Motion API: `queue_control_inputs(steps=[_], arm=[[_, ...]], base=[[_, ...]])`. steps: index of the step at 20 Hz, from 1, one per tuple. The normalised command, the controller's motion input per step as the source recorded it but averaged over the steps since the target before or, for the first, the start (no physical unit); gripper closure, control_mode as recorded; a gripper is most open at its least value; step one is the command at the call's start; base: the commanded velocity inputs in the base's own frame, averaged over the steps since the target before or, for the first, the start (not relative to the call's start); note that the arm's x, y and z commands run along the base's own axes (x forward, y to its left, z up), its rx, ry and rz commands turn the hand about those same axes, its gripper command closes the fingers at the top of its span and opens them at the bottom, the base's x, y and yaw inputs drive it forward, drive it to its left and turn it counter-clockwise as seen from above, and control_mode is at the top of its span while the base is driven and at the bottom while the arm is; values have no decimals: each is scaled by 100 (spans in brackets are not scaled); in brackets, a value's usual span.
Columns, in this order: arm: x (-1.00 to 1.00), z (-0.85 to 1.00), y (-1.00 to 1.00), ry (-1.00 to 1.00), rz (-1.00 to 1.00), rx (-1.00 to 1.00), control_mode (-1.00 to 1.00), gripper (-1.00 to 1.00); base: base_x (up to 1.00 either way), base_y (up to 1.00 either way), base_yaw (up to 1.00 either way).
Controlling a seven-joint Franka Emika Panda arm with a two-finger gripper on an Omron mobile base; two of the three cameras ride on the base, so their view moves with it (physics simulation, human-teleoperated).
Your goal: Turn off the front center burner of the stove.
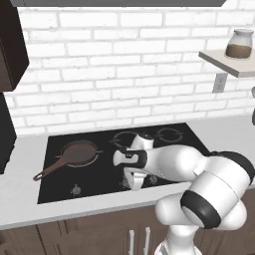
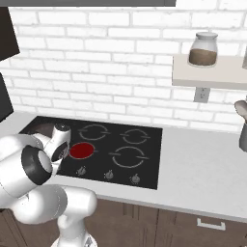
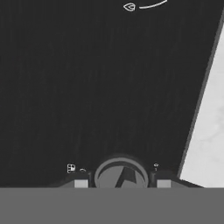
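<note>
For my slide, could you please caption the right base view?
White arm bends low over the stove while the front center burner glows red, with three silver knobs along the front edge.

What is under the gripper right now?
In the hand view, a silver knob sits between the gripper's fingertips on the stove; the knob's lower part is cut off.

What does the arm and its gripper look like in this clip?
The arm is made of glossy white rounded segments joined by dark black bands, with no loose cables visible. The gripper ends in two small dark fingertips with pale grey pads, seen in the hand view on either side of a silver knob.
</note>
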Motion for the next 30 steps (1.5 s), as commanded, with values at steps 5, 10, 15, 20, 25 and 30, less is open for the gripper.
queue_control_inputs(steps=[5,10,15,20,25,30], arm=[[0,0,0,13,-61,6,-100,100],[0,0,0,16,-65,5,-100,100],[12,0,0,19,-72,5,-100,100],[21,0,0,19,-78,5,-100,100],[24,0,0,19,-81,5,-100,100],[26,0,0,12,-85,0,-100,100]], base=[[0,0,0],[0,0,0],[0,0,0],[0,0,0],[0,0,0],[0,0,0]])
